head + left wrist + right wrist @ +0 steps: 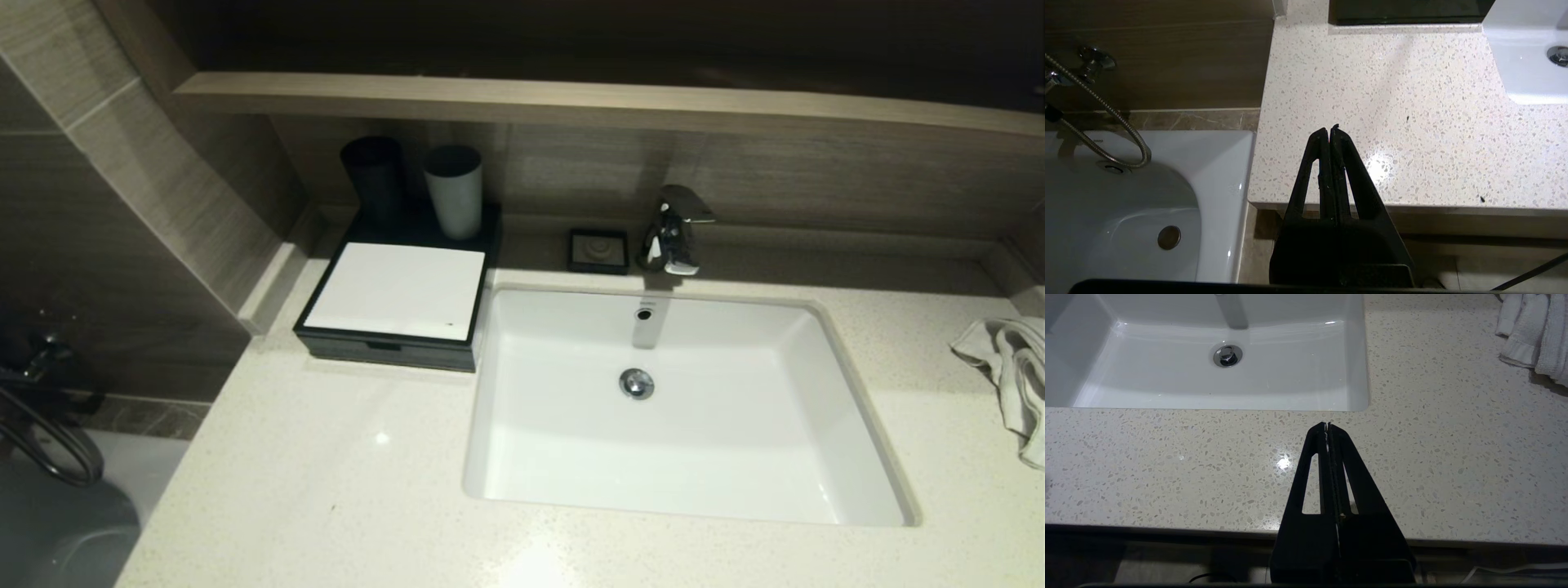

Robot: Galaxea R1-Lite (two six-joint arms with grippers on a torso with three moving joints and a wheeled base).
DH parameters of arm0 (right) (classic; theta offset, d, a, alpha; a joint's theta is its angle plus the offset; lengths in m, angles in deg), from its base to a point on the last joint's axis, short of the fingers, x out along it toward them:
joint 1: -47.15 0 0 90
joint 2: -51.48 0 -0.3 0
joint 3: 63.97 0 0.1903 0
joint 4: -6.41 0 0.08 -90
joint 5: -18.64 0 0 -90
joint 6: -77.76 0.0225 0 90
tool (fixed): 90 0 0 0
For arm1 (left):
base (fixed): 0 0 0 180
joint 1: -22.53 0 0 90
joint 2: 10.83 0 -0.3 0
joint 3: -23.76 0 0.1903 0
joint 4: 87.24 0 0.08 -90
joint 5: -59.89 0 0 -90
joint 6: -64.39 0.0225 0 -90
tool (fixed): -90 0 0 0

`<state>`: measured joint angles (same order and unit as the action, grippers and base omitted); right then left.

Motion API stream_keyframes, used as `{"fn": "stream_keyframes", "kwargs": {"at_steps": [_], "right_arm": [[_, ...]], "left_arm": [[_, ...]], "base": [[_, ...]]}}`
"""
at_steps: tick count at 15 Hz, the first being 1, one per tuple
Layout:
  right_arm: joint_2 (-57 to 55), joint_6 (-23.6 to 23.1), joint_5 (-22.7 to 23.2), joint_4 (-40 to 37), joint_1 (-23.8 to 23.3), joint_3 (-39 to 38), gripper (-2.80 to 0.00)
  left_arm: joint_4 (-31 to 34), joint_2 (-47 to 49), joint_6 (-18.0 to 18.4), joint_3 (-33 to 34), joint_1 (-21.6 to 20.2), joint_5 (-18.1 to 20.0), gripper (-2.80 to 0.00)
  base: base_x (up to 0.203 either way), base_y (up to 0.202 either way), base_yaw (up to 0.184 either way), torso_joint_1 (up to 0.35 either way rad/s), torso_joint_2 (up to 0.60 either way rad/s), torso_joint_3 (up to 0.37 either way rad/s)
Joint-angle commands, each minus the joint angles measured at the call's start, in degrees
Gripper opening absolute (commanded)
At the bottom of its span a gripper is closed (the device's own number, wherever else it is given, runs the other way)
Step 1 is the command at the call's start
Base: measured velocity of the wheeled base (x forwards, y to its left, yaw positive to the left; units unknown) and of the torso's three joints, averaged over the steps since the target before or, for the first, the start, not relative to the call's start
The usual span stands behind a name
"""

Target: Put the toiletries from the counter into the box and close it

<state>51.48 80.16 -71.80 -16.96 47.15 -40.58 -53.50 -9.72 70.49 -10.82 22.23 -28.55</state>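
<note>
Black box (397,291) with white top panel sitting at back left of speckled counter (326,474), just beside sink basin (686,408), drawer pushed in. No toiletries showing on counter. Grey cup (454,190) and dark cup (373,177) standing behind box panel. Left gripper (1329,131) hovering over counter's front left corner, jaws clenched, grasping nothing. Right gripper (1327,426) hanging over counter's front edge before sink, jaws clenched, empty. Towel (1012,367) lying at right.

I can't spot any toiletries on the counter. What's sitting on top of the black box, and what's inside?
On the box, two cups stand at its back edge: a black cup and a grey cup. Its drawer is shut, so the inside is hidden.
</note>
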Motion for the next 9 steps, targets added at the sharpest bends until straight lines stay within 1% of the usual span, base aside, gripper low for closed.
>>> {"fn": "stream_keyframes", "kwargs": {"at_steps": [1, 4, 6, 9], "right_arm": [[-0.1, 0.1, 0.0, 0.0, 0.0, 0.0, -2.80], [0.0, 0.1, 0.0, 0.0, 0.0, 0.0, -2.80], [0.0, 0.1, 0.0, 0.0, 0.0, 0.0, -2.80], [0.0, 0.1, 0.0, 0.0, 0.0, 0.0, -2.80]], "left_arm": [[-0.1, -1.1, 0.1, 3.2, 0.0, 0.0, -2.80], [-2.8, -1.1, -0.1, 8.0, 0.0, -0.4, -2.80], [-4.2, -1.2, -0.8, 8.8, 0.0, -0.1, -2.80], [-4.2, -1.1, -3.4, 8.7, 0.0, -0.4, -2.80]], "base": [[0.000, 0.000, 0.000, 0.000, 0.00, 0.000], [0.000, 0.000, 0.000, 0.000, 0.00, 0.000], [0.000, 0.000, 0.000, 0.000, 0.00, 0.000], [0.000, 0.000, 0.000, 0.000, 0.00, 0.000]]}}
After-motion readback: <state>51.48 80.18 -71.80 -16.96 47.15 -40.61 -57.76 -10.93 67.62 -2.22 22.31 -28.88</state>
